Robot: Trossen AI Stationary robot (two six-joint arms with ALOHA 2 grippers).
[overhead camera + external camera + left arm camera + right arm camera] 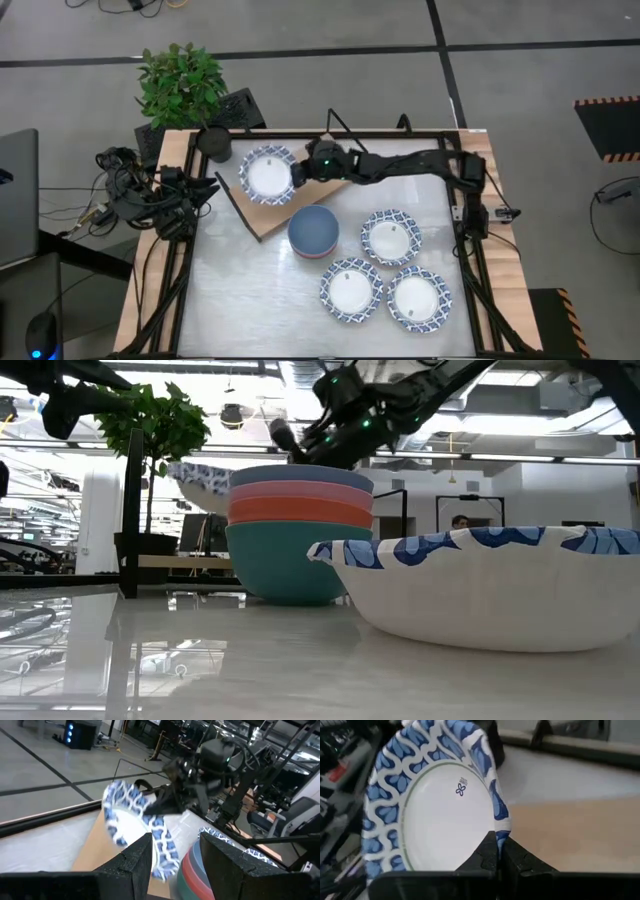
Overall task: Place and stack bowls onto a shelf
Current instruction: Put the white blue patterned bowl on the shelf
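Observation:
My right gripper (pixel 303 170) reaches along the table's far side and is shut on a blue-patterned bowl (pixel 267 175) above the shelf (pixel 262 222), a light-wood board lying askew. In the low view that bowl (pixel 205 482) hangs tilted behind the stack, with the right gripper (pixel 297 448) above. A stack of plain bowls (pixel 313 231), blue on top, stands on the table just in front of the board's near edge; the low view shows the stack (pixel 296 530) as teal, red, pink and blue. Three patterned bowls (pixel 390 237) (pixel 351 290) (pixel 419 300) rest on the tabletop. My left gripper (pixel 175 852) waits open at the table's left. My right gripper pinches the patterned bowl's rim (pixel 501 822) between its two shut fingers (pixel 487 851), on the side of the bowl facing the table's right. The fingers come in roughly level from the right. The bowl is lifted clear and tilted, its white inside (pixel 445 820) facing the wrist camera.
A potted plant (pixel 182 82) stands at the far left corner. A black frame (pixel 470 215) runs along the table's edges. The near left part of the tabletop (pixel 240 300) is bare. One patterned bowl (pixel 490 588) fills the low view's foreground.

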